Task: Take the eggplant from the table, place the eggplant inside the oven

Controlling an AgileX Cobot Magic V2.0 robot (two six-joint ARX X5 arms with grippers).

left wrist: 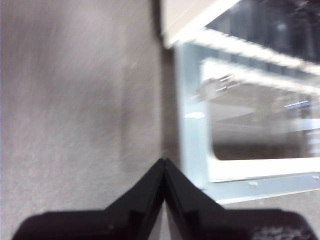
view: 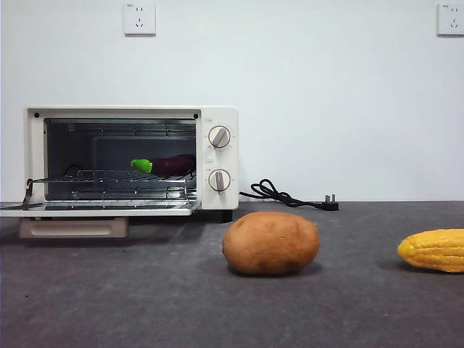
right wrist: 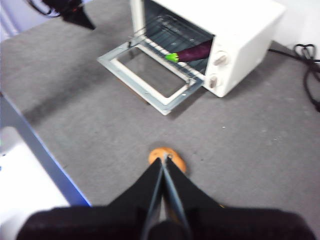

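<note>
Inventory on table [view: 145,304]: one oven [view: 217,116], one eggplant [view: 168,165], one potato [view: 270,243], one corn cob [view: 433,250], one power cord [view: 286,196] with plug, two wall sockets [view: 139,18].

Eggplant: lying on wire rack [view: 109,176] inside oven, green cap toward open door [view: 94,209], at the knob side of the cavity. Two knobs [view: 219,136] on oven front panel.

Front view: no gripper visible; corn cob seen clearly only here.

Right wrist view: right gripper [right wrist: 164,161] with jaws closed together, holding nothing, raised above potato, well apart from oven. Oven top, lowered door frame and eggplant seen from above. Other arm's dark tip at far corner.

Left wrist view: left gripper [left wrist: 164,162] with jaws closed together, holding nothing, over table just beside edge of lowered door. Picture blurred; eggplant not shown.
</note>
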